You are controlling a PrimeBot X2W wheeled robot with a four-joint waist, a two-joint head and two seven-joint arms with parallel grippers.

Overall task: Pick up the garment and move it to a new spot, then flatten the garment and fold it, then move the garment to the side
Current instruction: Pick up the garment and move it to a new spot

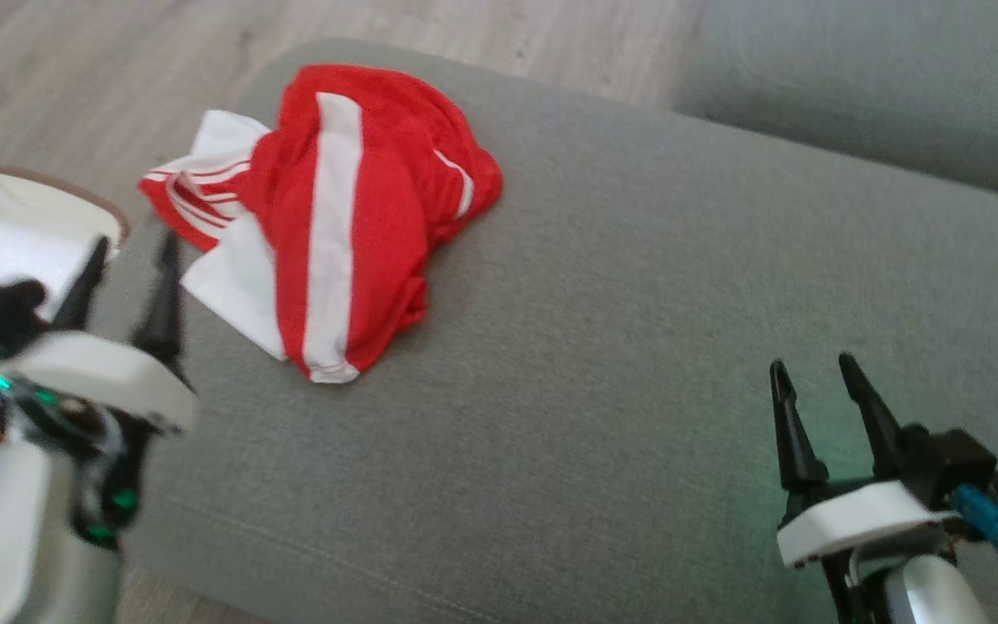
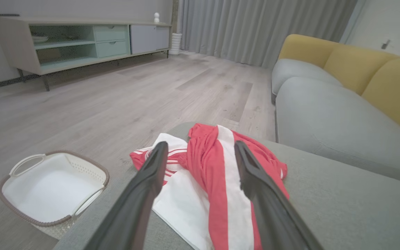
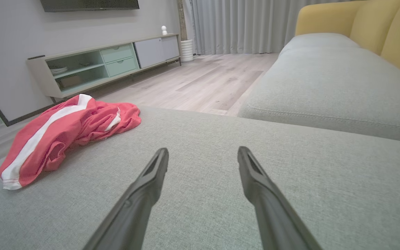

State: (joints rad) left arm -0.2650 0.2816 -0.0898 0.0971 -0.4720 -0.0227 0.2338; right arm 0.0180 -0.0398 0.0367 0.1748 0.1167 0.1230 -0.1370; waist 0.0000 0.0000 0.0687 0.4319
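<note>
the garment (image 1: 326, 217), a red piece with broad white stripes and a white part showing beneath, lies crumpled in a heap on the grey cushion (image 1: 603, 364). in our head view it sits towards the cushion's far left corner, close to the edge where the wooden floor (image 1: 74, 78) begins. nothing holds it.

our left gripper (image 1: 135, 243) hangs just beside the garment's near left edge, blurred in the head view. its two fingers are spread apart and empty, and we cannot tell whether a fingertip touches the cloth. in the left wrist view the fingers (image 2: 148, 187) frame the heap, one over the white part and one over the red, with the garment (image 2: 221, 194) between and beyond them.

our right gripper (image 1: 813, 364) sits well apart from the garment, over the near right part of the cushion. its fingers are also wide apart with nothing between them. the right wrist view shows bare grey fabric under them and the garment (image 3: 64, 135) off to the left.

a white basket (image 2: 47, 191) with a brown rim stands on the floor just beside the cushion's left edge, near our left gripper. beyond the cushion we see a sofa (image 3: 325, 69) with grey seats and yellow backs, a low cabinet (image 3: 99, 66) along the wall, and grey curtains (image 3: 238, 24).
</note>
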